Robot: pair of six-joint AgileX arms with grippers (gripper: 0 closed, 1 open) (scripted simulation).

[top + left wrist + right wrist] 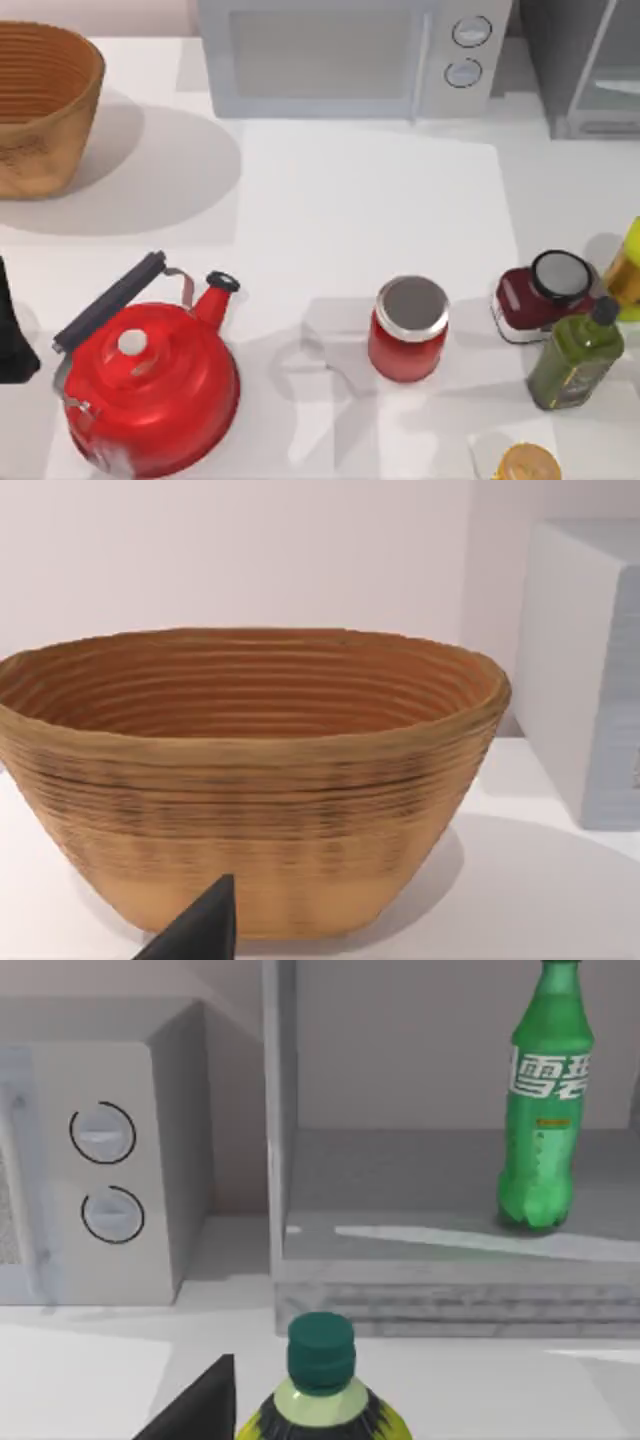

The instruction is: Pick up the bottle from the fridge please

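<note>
1. The green bottle (545, 1100) stands upright on the shelf inside the fridge (440, 1290), which sits open at the back right of the counter (360, 200).
2. In the right wrist view, one dark finger of the right gripper (200, 1405) pokes in at the frame's edge, well short of the fridge shelf and apart from the bottle; I cannot tell whether that gripper is clenched or released.
3. Between that gripper and the fridge stands a yellow-green bottle with a dark green cap (322, 1380), just beside the finger.
4. The left arm (12, 330) sits at the counter's left edge; its wrist view faces the basket (250, 780), with one dark gripper finger (205, 930) in front. Its opening cannot be told either.
5. Counting now: one woven basket (40, 110) at the back left, one light grey microwave (350, 55) with two round knobs, one fridge (585, 70) beside it.
6. One red kettle (150, 385) at the front left.
7. Two red jars: one upright with a silver lid (408, 330), one darker jar also upright.
8. One olive-green bottle with a black cap (575, 360), and one small orange-yellow item (528, 465) at the front edge.
</note>
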